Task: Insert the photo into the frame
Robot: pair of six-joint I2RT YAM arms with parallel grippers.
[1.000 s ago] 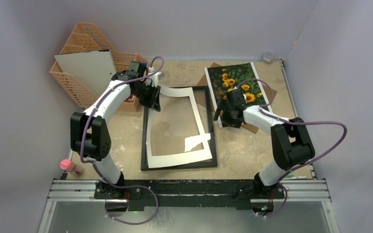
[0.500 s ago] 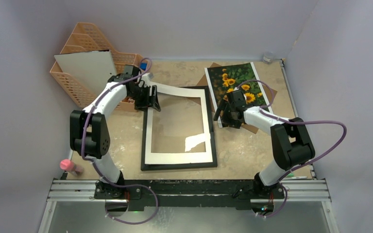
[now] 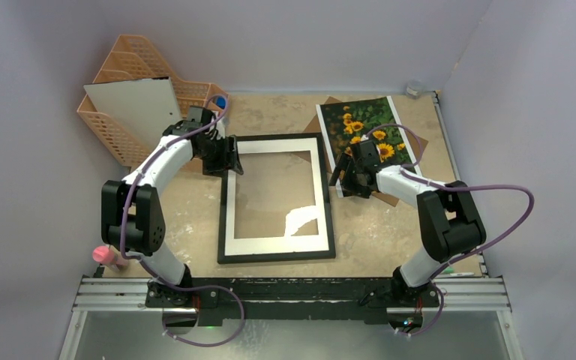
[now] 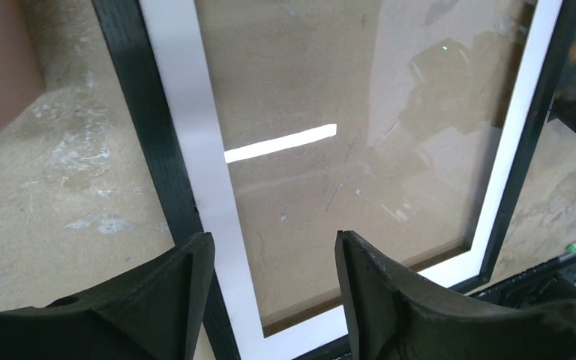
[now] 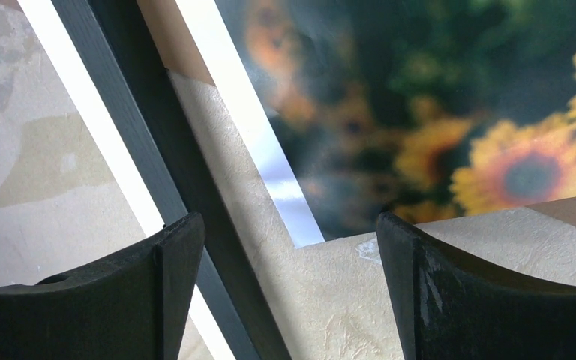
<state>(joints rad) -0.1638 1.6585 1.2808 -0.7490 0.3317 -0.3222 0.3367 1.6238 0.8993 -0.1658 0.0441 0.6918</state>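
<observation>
The frame (image 3: pixel 277 256) lies flat mid-table, with a thin black border and a white mat board (image 3: pixel 270 243) resting squarely inside it. The sunflower photo (image 3: pixel 367 129) lies to its right on a brown backing board (image 3: pixel 387 197). My left gripper (image 3: pixel 231 156) is open and empty at the frame's far left corner. In the left wrist view it (image 4: pixel 274 259) hovers over the mat (image 4: pixel 195 135) and the black border (image 4: pixel 146 135). My right gripper (image 3: pixel 343 178) is open and empty at the photo's near left corner. The right wrist view shows it (image 5: pixel 289 251) between the photo (image 5: pixel 420 97) and the frame's edge (image 5: pixel 172 150).
An orange basket organiser (image 3: pixel 112 131) holding a pale board (image 3: pixel 131 105) stands at the back left. A pink object (image 3: pixel 105 255) sits by the left front. The metal rail (image 3: pixel 292 292) runs along the near edge. Walls close in on three sides.
The white mat board, held tilted by my left gripper, has come down flat into the frame and been released. The left gripper moved left and down. The right arm has not moved.
</observation>
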